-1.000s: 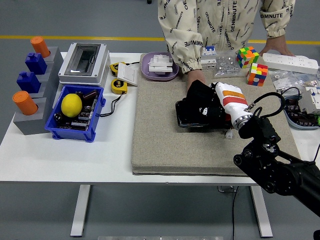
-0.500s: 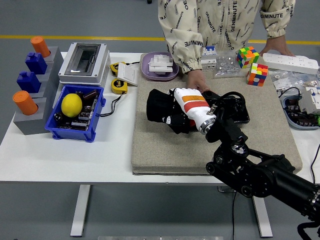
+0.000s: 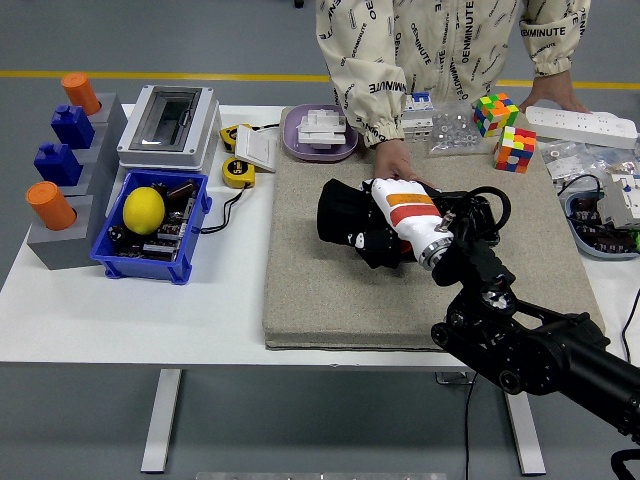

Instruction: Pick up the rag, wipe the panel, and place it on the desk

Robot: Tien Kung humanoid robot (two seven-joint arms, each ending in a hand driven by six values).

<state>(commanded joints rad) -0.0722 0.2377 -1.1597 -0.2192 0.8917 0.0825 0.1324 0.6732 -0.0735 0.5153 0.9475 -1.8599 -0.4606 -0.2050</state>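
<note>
**Ana:** Head view puts the right robot hand [image 3: 375, 228] over the middle of the grey mat [image 3: 320, 300], so what makes this wipe go well?

**Ben:** My judgement is that the palm should stay flat and pressed down, so the black rag [image 3: 340, 215] drags across the surface instead of bunching or slipping out. Strokes should be long and overlapping, and should stop short of the panel's edges. The person's hand [image 3: 395, 160] rests on the far side, just beside the robot hand, so I'd keep the sweep away from it.

**Ana:** How far open is it, and what does it hold?

**Ben:** The fingers are curled down into the rag, gripping it against the black panel; dark fingers on dark cloth blur together, so I can't count which ones bear on it. The black panel [image 3: 480, 225] shows just behind the wrist, mostly hidden by the arm.

**Ana:** And further out?

**Ben:** A purple tray [image 3: 295, 145] sits at the mat's far-left corner, a yellow tape measure [image 3: 238, 172] beside it, and a blue bin [image 3: 195, 215] holding a lemon [image 3: 143, 210] lies well left on the counter [image 3: 120, 310]. The left arm isn't visible.
</note>
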